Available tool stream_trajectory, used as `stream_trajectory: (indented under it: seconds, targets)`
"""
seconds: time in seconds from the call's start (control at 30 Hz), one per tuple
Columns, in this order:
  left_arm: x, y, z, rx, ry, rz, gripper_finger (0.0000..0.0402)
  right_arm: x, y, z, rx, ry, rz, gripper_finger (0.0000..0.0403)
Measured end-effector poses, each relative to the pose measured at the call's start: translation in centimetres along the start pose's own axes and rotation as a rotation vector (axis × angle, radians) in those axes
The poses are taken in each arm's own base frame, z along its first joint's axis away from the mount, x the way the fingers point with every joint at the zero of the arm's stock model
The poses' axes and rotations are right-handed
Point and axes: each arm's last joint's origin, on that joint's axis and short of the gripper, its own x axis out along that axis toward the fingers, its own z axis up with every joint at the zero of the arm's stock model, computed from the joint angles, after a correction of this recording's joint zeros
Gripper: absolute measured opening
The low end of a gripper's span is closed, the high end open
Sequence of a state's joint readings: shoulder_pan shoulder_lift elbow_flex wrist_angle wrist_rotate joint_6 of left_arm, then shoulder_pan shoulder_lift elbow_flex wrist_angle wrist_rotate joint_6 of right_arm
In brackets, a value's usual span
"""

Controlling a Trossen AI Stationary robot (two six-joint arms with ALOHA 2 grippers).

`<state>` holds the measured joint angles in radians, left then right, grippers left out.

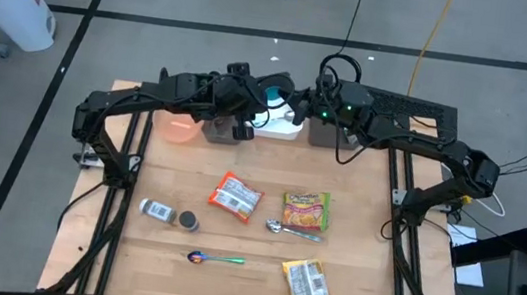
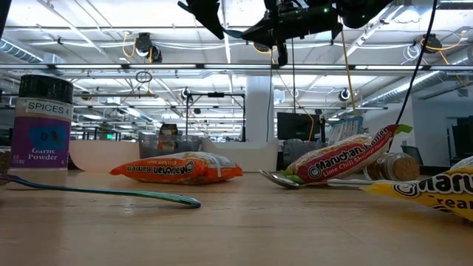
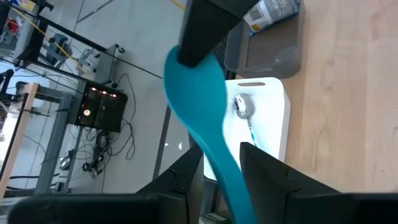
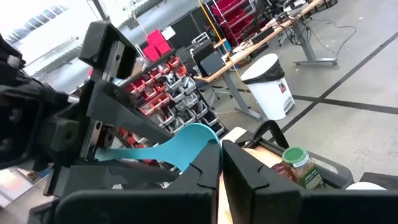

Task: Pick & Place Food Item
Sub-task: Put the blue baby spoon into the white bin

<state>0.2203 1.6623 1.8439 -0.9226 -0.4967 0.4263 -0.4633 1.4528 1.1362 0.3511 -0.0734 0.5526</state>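
A teal spoon (image 3: pixel 199 99) hangs in the air between my two grippers, over the white tray (image 1: pixel 281 127) at the table's far middle. My left gripper (image 3: pixel 221 158) is shut on its handle and my right gripper (image 4: pixel 221 149) on its wide bowl end. On the table, touched by neither gripper, lie three noodle packets: an orange one (image 1: pixel 235 196), a green and yellow one (image 1: pixel 305 213) and a yellow one (image 1: pixel 307 285). My left gripper has the spoon's narrow handle (image 3: pixel 225 177) between its two fingers, which lie across it and slant down from the table's left. The spoon is lifted clear above the tray. My right gripper pinches the edge of the spoon's bowl (image 4: pixel 198 142) between its two shut fingers. It comes in level from the table's right, and the handle runs away from it toward the left gripper.
A metal spoon (image 3: pixel 241 107) lies in the white tray. Grey bins (image 1: pixel 228 129) (image 1: pixel 323 135) flank the tray, one holding a green-lidded jar (image 4: pixel 297 163). An orange bowl (image 1: pixel 183 130) stands at far left. A spice jar (image 1: pixel 157 211), a metal spoon (image 1: pixel 291 232) and a coloured spoon (image 1: pixel 215 258) lie nearer.
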Motion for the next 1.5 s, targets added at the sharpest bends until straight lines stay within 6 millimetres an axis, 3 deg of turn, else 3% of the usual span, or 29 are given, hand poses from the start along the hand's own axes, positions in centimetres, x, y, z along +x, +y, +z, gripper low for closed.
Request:
stream_trajectory:
  seconds: [0.47,0.97,1.17,1.37,1.5]
  targets:
    - [0.0,0.0,0.0,-0.008,0.003,0.003,0.0097,0.0,0.0,0.0,0.003,0.002,0.002,0.0000]
    - [-0.3,0.9,0.8,-0.061,-0.078,0.072,0.0196,0.0,0.3,-0.3,0.008,0.016,0.006,0.0000]
    - [-3.0,2.4,1.9,-0.117,-0.161,0.091,0.0231,0.1,-0.2,-0.8,0.003,0.056,-0.021,0.0000]
    - [-6.1,3.7,2.5,-0.132,-0.216,0.069,0.0236,0.0,-0.2,-0.4,0.002,0.023,-0.026,0.0000]
    - [-6.3,3.4,2.1,-0.112,-0.169,0.041,0.0236,0.0,-0.2,-0.2,0.022,-0.010,-0.046,0.0000]
